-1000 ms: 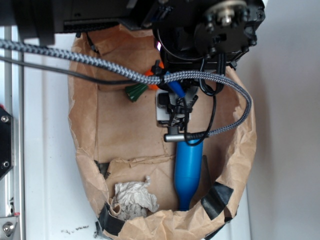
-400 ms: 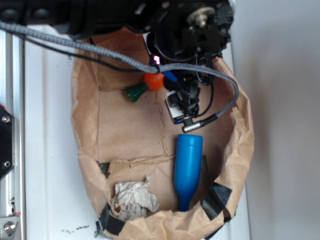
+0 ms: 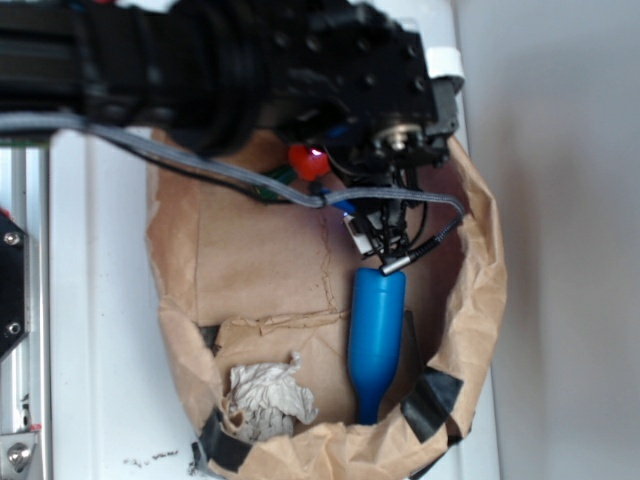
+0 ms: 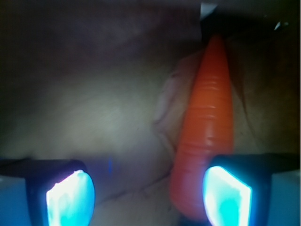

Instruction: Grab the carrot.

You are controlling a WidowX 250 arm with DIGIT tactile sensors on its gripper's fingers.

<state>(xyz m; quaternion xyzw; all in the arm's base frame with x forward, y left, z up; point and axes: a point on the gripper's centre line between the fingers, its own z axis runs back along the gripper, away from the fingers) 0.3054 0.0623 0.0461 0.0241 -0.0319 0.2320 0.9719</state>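
Observation:
The carrot [image 4: 207,127] is glossy orange and ridged. In the wrist view it runs from the top centre down to the right fingertip [image 4: 228,195], its thick end between the jaws and against that right one. My gripper [image 4: 148,195] is open, with a wide gap left of the carrot. In the exterior view only an orange-red patch of the carrot [image 3: 308,160] shows below the black arm [image 3: 250,70], which hides the rest and the fingers.
Everything lies inside a brown paper bag [image 3: 488,290] with black tape [image 3: 440,392] at its rim. A blue bottle [image 3: 377,335] lies just below the wrist camera. A crumpled paper wad [image 3: 265,398] sits at the bag's near left corner.
The arm has moved further over the bag, toward the blue bottle. It now covers most of the carrot and its green stem.

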